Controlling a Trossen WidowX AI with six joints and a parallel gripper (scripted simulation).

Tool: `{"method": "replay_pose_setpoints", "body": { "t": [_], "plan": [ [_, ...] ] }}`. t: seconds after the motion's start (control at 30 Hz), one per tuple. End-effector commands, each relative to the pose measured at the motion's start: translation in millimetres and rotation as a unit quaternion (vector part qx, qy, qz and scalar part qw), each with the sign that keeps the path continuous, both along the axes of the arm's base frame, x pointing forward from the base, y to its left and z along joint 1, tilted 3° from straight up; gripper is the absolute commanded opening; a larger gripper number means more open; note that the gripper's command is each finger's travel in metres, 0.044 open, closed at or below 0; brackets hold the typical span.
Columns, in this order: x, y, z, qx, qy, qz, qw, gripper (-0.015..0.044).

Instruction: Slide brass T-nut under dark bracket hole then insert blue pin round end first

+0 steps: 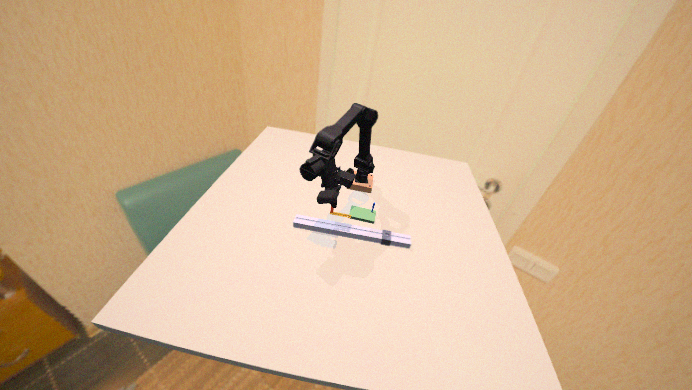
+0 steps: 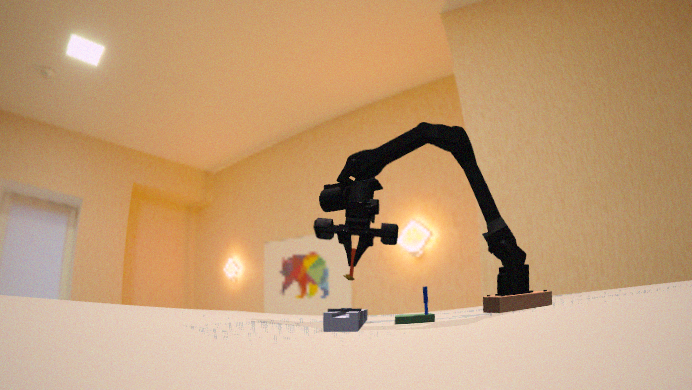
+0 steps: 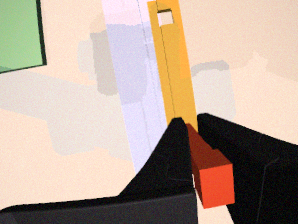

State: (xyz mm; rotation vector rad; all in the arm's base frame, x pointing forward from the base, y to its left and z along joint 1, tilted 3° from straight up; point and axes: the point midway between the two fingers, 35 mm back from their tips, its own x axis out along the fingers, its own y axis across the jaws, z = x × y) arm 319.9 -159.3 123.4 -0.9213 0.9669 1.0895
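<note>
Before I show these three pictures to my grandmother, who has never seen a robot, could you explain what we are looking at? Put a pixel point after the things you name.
The machine is one black jointed arm ending in a gripper (image 1: 332,206) (image 2: 352,264) (image 3: 189,125), a pair of fingers that pinch. The first picture looks down from above; the second looks from the side, near table height; the third looks past the fingers from the wrist.

On the table lies a long pale metal rail (image 1: 345,229) (image 2: 342,321) (image 3: 131,95) with a dark bracket (image 1: 386,237) across it. Nearby, a green tray (image 1: 362,214) (image 2: 414,319) (image 3: 19,35) carries an upright blue pin (image 1: 373,207) (image 2: 425,300).

The gripper holds the orange handle (image 2: 353,257) (image 3: 217,185) of a brass nut (image 1: 341,215) (image 2: 348,276) (image 3: 179,75), above the table.
</note>
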Motion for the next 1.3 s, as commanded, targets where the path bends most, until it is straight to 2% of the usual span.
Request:
{"method": "replay_pose_setpoints", "body": {
  "t": [0.0,1.27],
  "plan": [
    [-0.7,0.2,1.1,0.000,-0.010,-0.001,1.000,-0.0150],
    [-5.7,-0.4,-2.1,-0.005,-0.070,-0.009,0.997,-0.0150]
  ]
}}
